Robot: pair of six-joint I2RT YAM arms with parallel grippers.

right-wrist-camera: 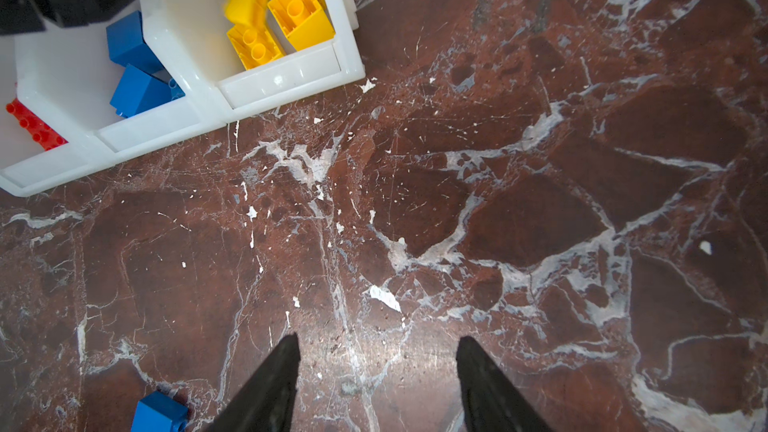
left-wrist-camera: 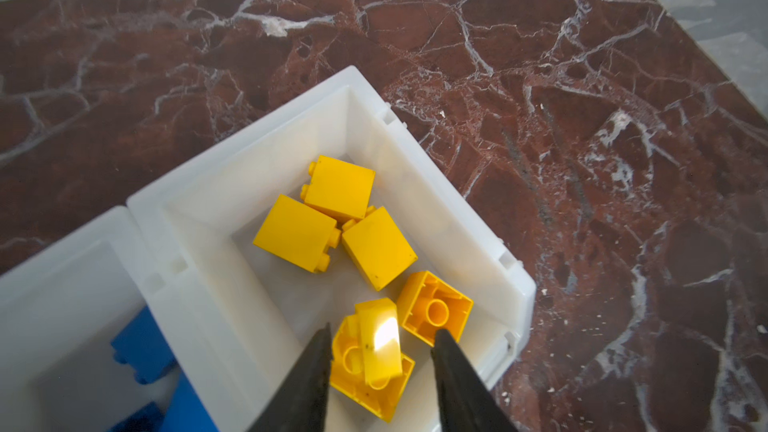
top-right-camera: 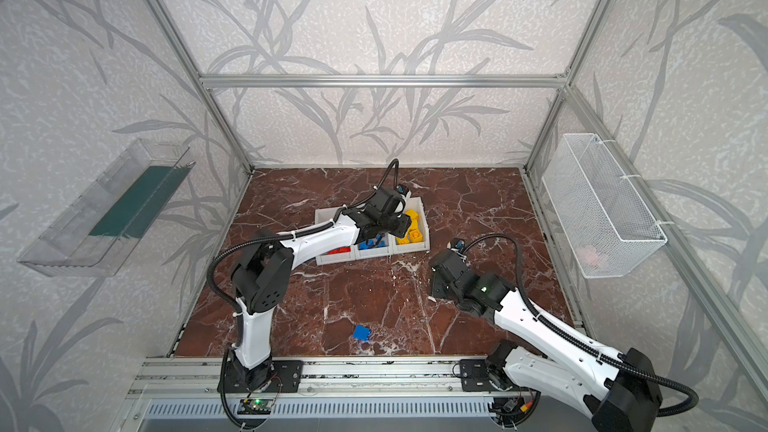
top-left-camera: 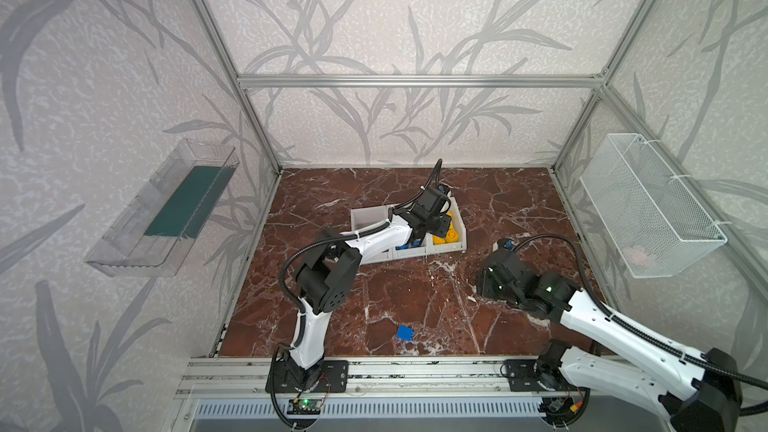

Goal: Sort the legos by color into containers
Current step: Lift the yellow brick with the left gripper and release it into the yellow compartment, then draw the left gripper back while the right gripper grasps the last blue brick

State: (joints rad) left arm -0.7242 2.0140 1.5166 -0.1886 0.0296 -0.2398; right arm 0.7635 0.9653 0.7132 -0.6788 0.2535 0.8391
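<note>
**Top views:** In both top views I am watching the left gripper hanging over a row of three white bins at the far middle of the marble table. The right gripper is hovering low over bare marble just right of that row. A loose blue brick is lying alone near the front edge, well apart from both arms. In a top view, red bricks are showing in the leftmost bin.

**Left wrist view:** The left gripper's jaws are standing partly apart above the yellow bin and are gripping nothing. A blurred yellow brick is sitting tilted between them, touching neither finger and resting on an upturned one. Other yellow bricks are lying farther back in the same bin, and blue bricks are lying in the bin beside it.

**Right wrist view:** The right gripper's jaws are standing apart over bare marble with nothing between them. The loose blue brick is lying well off to the left of the fingers, and the bins are sitting well beyond.
</note>
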